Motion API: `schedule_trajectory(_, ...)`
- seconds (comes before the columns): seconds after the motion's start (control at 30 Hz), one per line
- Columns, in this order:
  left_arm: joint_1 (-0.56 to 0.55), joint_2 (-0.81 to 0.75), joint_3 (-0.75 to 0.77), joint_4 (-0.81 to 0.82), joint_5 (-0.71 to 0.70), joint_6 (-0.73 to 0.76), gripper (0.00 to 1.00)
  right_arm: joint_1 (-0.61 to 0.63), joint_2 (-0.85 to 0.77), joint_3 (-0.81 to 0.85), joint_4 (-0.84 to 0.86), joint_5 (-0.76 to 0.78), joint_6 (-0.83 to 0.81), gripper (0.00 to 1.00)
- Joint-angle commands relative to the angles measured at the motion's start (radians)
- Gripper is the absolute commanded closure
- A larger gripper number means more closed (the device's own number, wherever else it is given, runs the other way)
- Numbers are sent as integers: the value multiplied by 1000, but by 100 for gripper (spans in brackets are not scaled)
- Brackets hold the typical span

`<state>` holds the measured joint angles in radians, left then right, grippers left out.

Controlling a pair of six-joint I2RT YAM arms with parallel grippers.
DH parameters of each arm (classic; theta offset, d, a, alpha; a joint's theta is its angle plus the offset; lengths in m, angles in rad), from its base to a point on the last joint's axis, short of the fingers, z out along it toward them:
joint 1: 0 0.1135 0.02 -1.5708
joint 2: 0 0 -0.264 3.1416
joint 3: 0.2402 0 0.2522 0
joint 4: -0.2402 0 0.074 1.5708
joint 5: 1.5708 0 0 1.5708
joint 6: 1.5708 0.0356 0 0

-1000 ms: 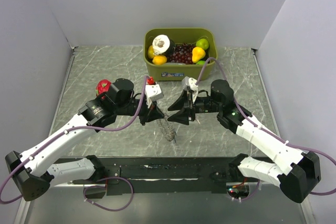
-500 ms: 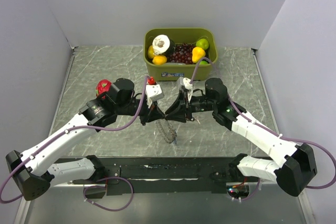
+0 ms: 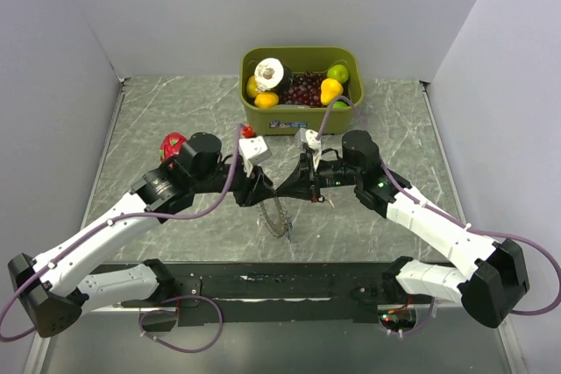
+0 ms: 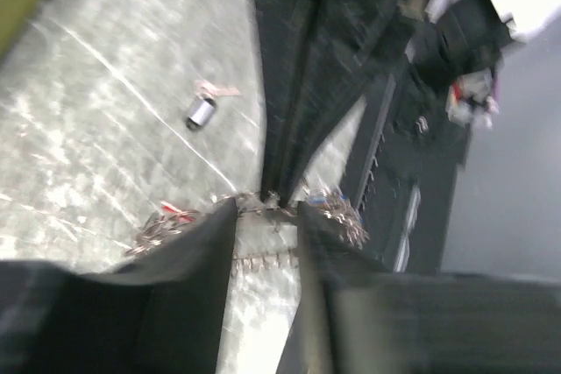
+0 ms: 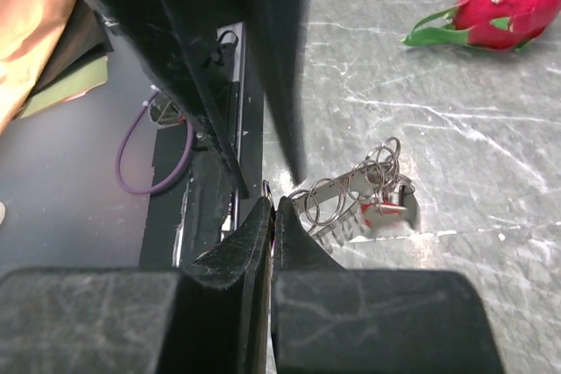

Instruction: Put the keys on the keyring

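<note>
The keyring (image 3: pixel 278 215), a thin beaded metal ring, hangs well above the table between the two arms. Several small keys (image 5: pixel 372 192) on little split rings dangle from it, one with a red head (image 5: pixel 386 208). My right gripper (image 3: pixel 281 188) is shut on the ring's thin wire, its tips (image 5: pixel 274 208) pinched together. My left gripper (image 3: pixel 265 192) faces it tip to tip and stands open. In the left wrist view the keyring (image 4: pixel 263 205) crosses the gap of the left gripper (image 4: pixel 267 214), with keys bunched on both sides.
A green bin (image 3: pixel 301 116) full of toy fruit stands at the back centre. A red dragon fruit (image 3: pixel 172 144) lies behind the left arm. A small metal cylinder (image 4: pixel 201 111) lies on the marble table. Black rail along the near edge.
My right gripper closed on the ring. My left gripper, shut on the ring before, has opened. The ring hangs in about the same place.
</note>
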<state>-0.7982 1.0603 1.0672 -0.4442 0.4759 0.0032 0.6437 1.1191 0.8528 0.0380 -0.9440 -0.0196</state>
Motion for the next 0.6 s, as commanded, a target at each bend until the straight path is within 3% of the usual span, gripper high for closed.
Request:
schedule_trajectory(0.0, -3, -95, -47, 185, -132, -100, 52, 5, -50, 0, 77, 23, 18, 100)
schedule_trajectory(0.17, 48, -189, -142, 335, -103, -170, 45, -6, -103, -70, 204, 59, 99, 100)
schedule_trajectory(0.3, 148, -224, -255, 510, 187, -280, 48, -24, -143, -113, 318, 53, 162, 100)
schedule_trajectory(0.43, 275, -246, -378, 864, 427, -446, 49, -32, -150, -117, 379, 11, 217, 100)
schedule_trajectory(0.57, 298, -195, -395, 953, 541, -526, 50, -35, -153, -115, 410, 22, 260, 100)
